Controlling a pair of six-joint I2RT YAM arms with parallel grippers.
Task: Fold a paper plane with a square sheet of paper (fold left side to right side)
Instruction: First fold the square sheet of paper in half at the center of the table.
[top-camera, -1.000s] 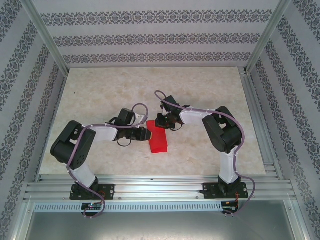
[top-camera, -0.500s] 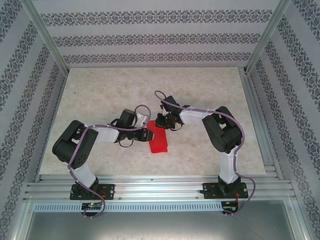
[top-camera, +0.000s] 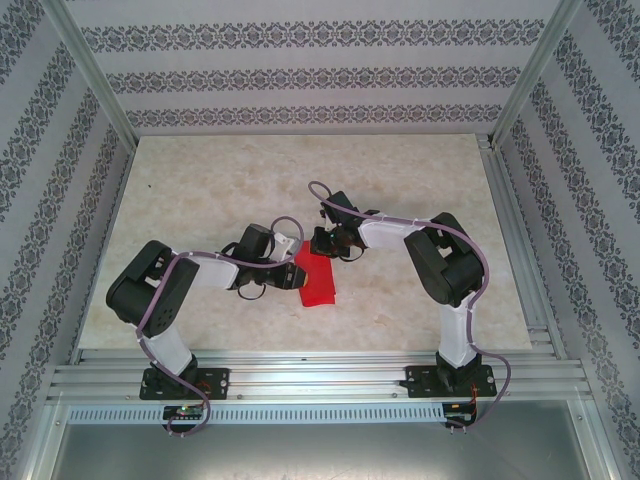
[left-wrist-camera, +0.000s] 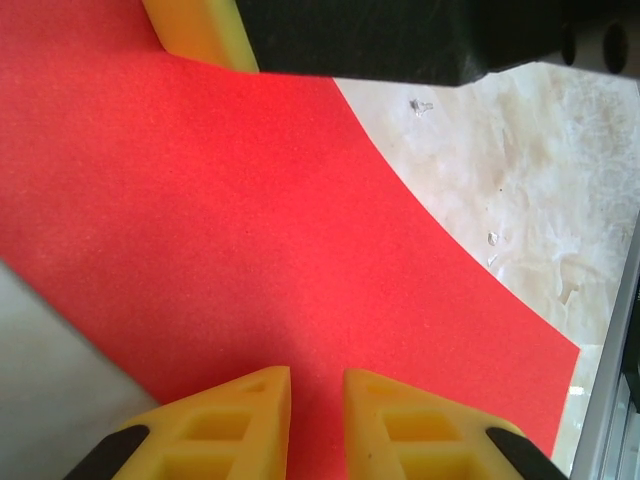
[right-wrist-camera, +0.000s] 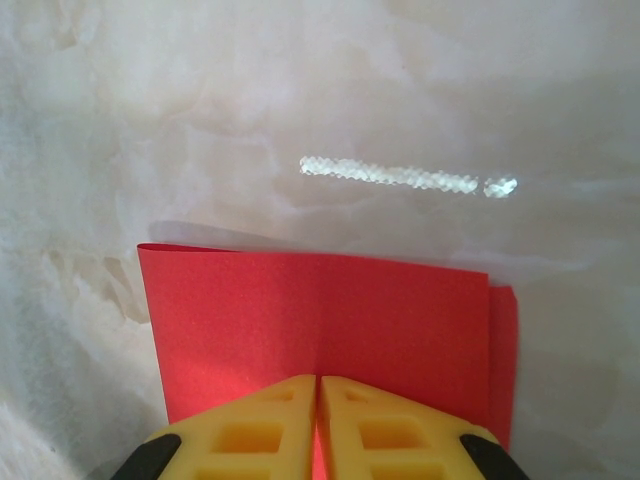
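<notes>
1. over the last second my left claw (top-camera: 291, 262) moved from just off the 9 o'clock edge of the red sheet (top-camera: 318, 280) until it was over that edge, and its tips drew slightly closer.
2. my right claw (top-camera: 326, 246) did not move in that time. it stayed at the sheet's 12 o'clock end.
3. i judged that the left-to-right fold was already laid over and that i was pressing it flat. the sheet lay as a narrow rectangle running from 12 to 6 o'clock, near the middle of the table (top-camera: 200, 180).
4. in the left wrist view, my left claw (left-wrist-camera: 316, 400) was narrowly spread. a thin slit showed between the tips with nothing visibly in it, and the red sheet (left-wrist-camera: 250, 220) spread out toward 12 o'clock.
5. in the right wrist view, my right claw (right-wrist-camera: 318, 420) was pressed together and gripping nothing, over the near end of the red sheet (right-wrist-camera: 300, 310). whether it touched the sheet i couldn't tell.
6. a strip of the lower layer peeked out at 3 o'clock there, so i judged the edges did not quite meet.
7. counted:
   - one red sheet and no finished plane
   - two claws
   - one table (right-wrist-camera: 300, 100)
   - a third yellow finger (left-wrist-camera: 195, 30) at 11 o'clock in the left wrist view, most likely my right claw's
</notes>
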